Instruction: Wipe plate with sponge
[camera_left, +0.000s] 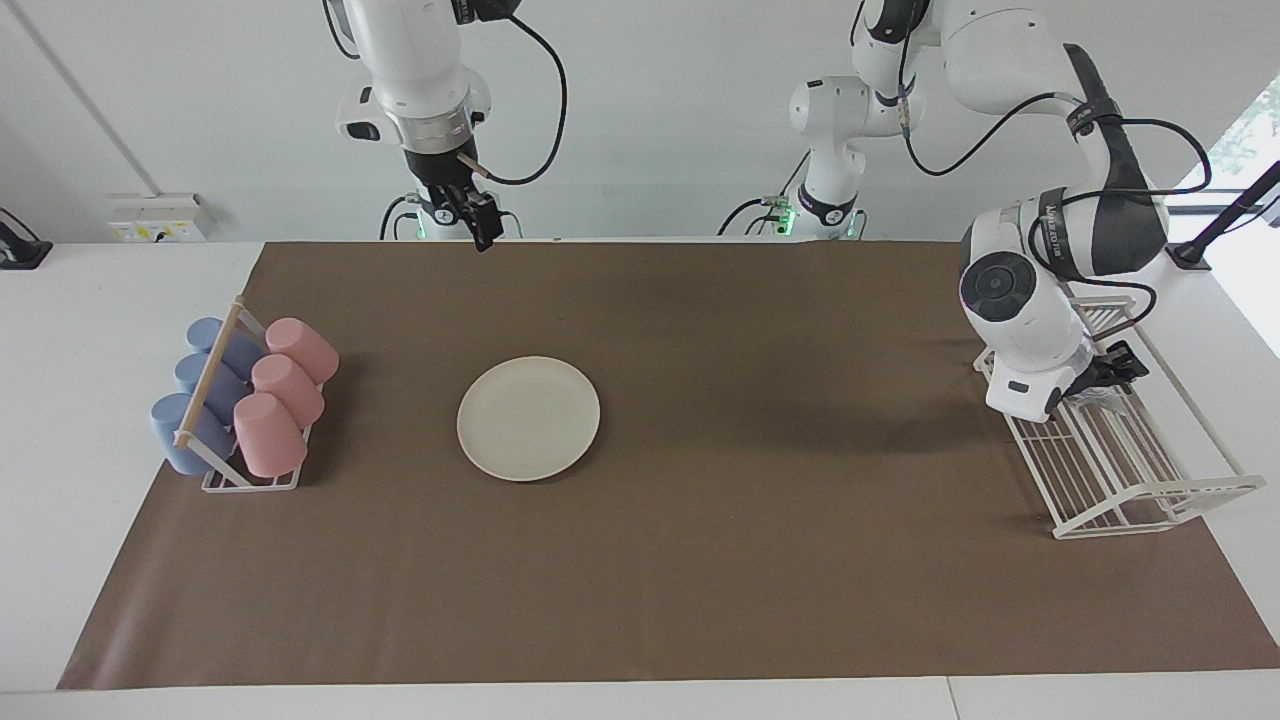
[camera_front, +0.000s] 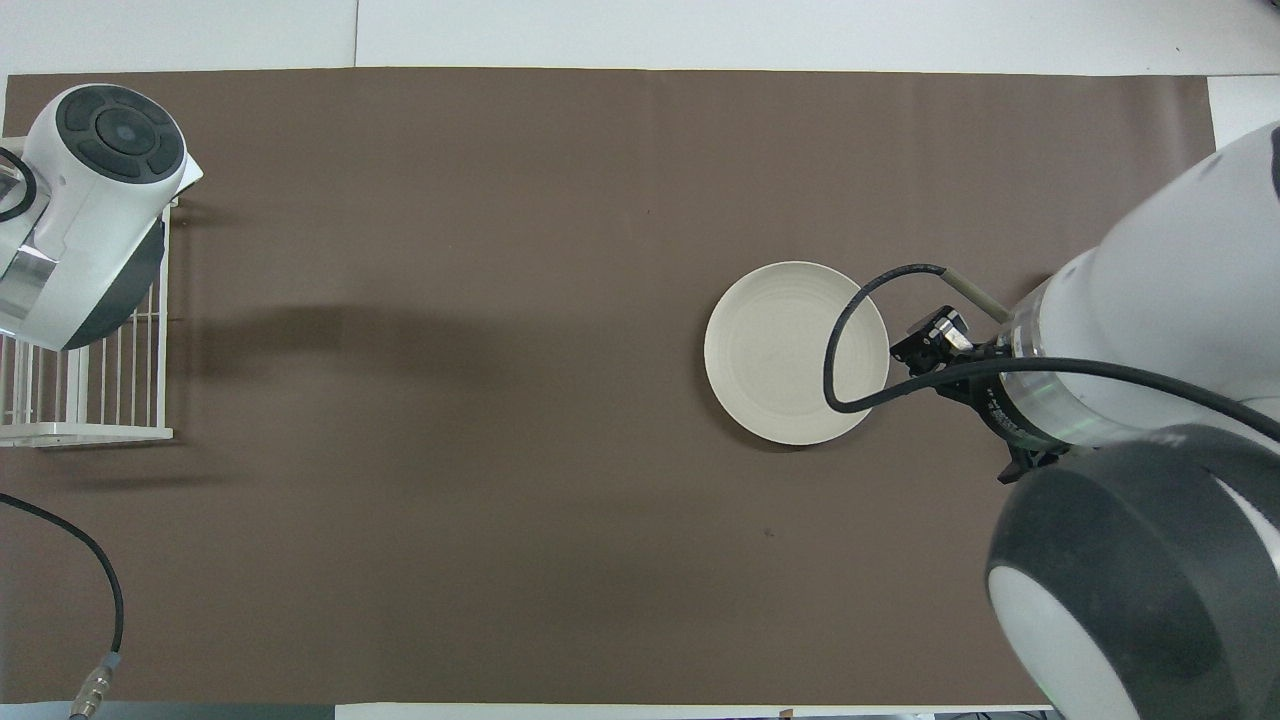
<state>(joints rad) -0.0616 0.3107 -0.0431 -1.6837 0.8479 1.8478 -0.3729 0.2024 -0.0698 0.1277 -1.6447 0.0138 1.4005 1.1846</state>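
One high camera faces the robots across the table, another looks steeply down from their end, half a turn apart, both showing the brown mat (camera_left: 760, 560) and plate (camera_left: 528, 418).

Plate (camera_left: 528, 418) mid-mat (camera_left: 700, 560), cup rack (camera_left: 245, 400) toward right arm's end, wire rack (camera_left: 1120, 460) toward left arm's

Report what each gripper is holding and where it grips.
Right gripper holds nothing, raised near the robots. Left gripper is down at the sponge in the white rack; a hold cannot be told.

Bare mat (camera_left: 760, 520) all around the plate (camera_left: 528, 418); cup rack (camera_left: 245, 400) nearby
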